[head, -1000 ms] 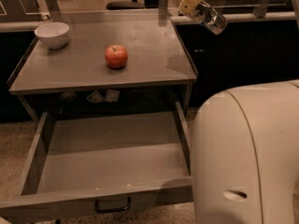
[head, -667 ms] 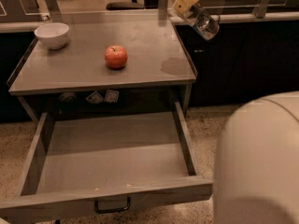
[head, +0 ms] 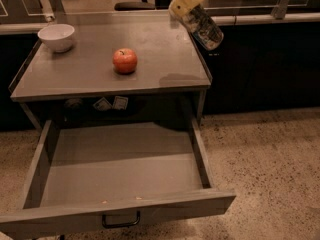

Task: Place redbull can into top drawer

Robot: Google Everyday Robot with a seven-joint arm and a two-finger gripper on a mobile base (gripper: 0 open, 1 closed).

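The redbull can (head: 206,30) is a slim silvery can with dark markings, tilted with its lower end pointing down and right. My gripper (head: 191,13), beige, comes in from the top edge and is shut on the can's upper part. It holds the can in the air above the right edge of the grey tabletop (head: 165,49). The top drawer (head: 175,206) is pulled wide open below the tabletop. Its grey inside is bare and its black handle (head: 121,220) is at the front. The can is higher than the drawer and behind its back right corner.
A red apple (head: 125,60) sits mid-tabletop. A white bowl (head: 56,36) stands at the back left corner. A dark cabinet front (head: 260,64) runs along the right behind the table. Speckled floor (head: 270,159) lies right of the drawer.
My gripper and the can have shifted left, toward the table's right edge. The large white robot body at the bottom right has left the view.
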